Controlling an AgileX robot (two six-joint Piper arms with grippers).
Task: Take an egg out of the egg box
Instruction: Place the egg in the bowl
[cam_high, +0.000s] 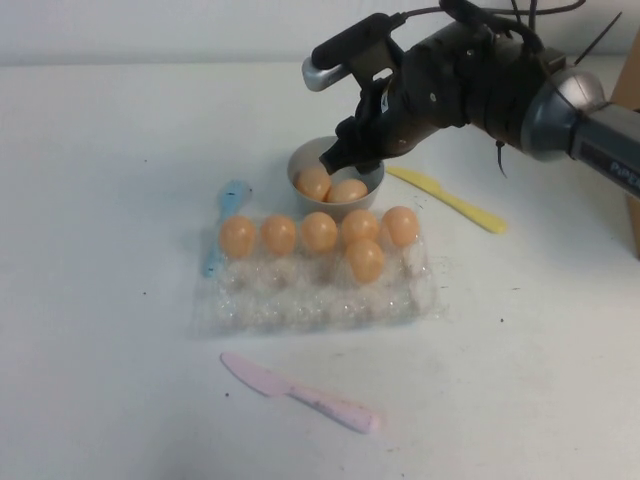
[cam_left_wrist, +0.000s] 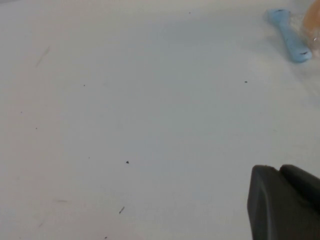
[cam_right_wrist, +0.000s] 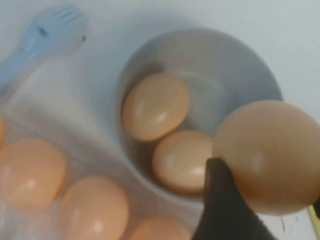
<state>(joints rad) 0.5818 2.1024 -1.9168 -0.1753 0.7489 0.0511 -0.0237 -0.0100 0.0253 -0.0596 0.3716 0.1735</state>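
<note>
Above the round grey bowl (cam_high: 300, 160), your right gripper (cam_right_wrist: 260, 200) clamps one smooth orange-tan egg (cam_right_wrist: 267, 155). Two eggs lie in that bowl. Just nearer you: clear crinkly plastic egg box (cam_high: 310, 300), six eggs. Left gripper (cam_left_wrist: 285, 205): shut, empty.

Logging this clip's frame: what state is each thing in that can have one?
Small orange-tan egg: held above the bowl.
Round grey bowl: upright, two eggs inside.
Clear plastic egg box: lidless, six eggs, front cups empty.
Right gripper: over the bowl, shut on the egg.
Left gripper: over bare table.
</note>
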